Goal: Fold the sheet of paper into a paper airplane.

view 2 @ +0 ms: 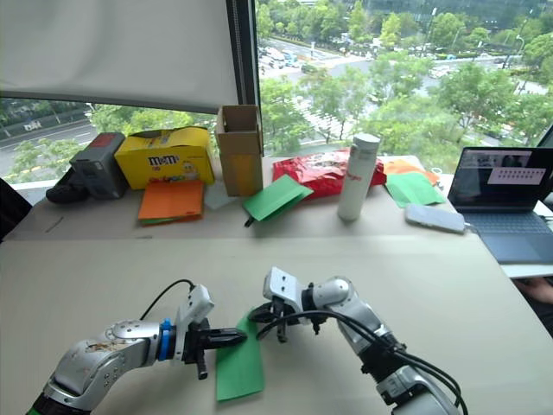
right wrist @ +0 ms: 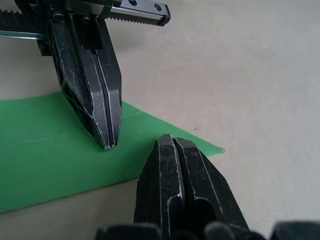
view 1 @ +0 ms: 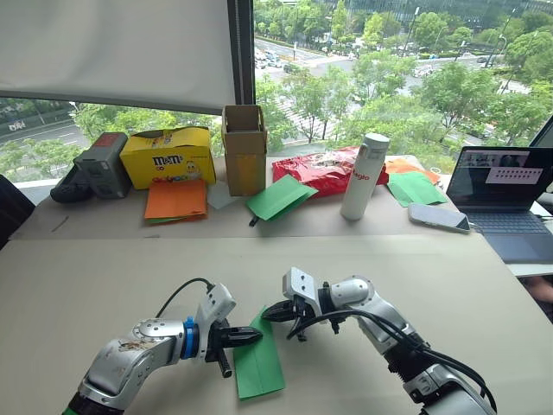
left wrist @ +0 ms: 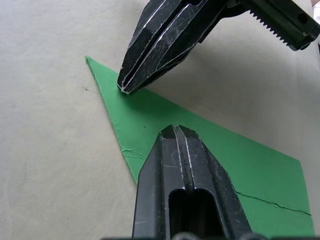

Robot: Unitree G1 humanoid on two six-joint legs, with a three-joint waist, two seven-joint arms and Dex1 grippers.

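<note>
Pressing closed tips of left gripper [view 1: 251, 335] and right gripper [view 1: 273, 313] onto sheet of paper [view 1: 257, 363], flat on table [view 1: 104, 277] between them. Neither grips anything. Paper light, thin, likely slides; pinch at edge.

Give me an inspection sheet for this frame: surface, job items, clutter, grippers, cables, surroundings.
Surface: beige table, bare around the work area.
Job's things: green sheet of paper, folded to a narrow pointed wedge, lying flat between the arms; a crease runs along it.
Clutter: far edge holds yellow box, cardboard box, orange paper, red bag, white bottle, loose green sheets, phone, laptop.
Grippers: left gripper jaws shut, tip pressing the paper; right gripper jaws shut, tip on the paper near its point.
Cables: black cable looped off the left wrist; black bundle along the right arm.
Surroundings: window with half-lowered blind, trees and street outside.
</note>
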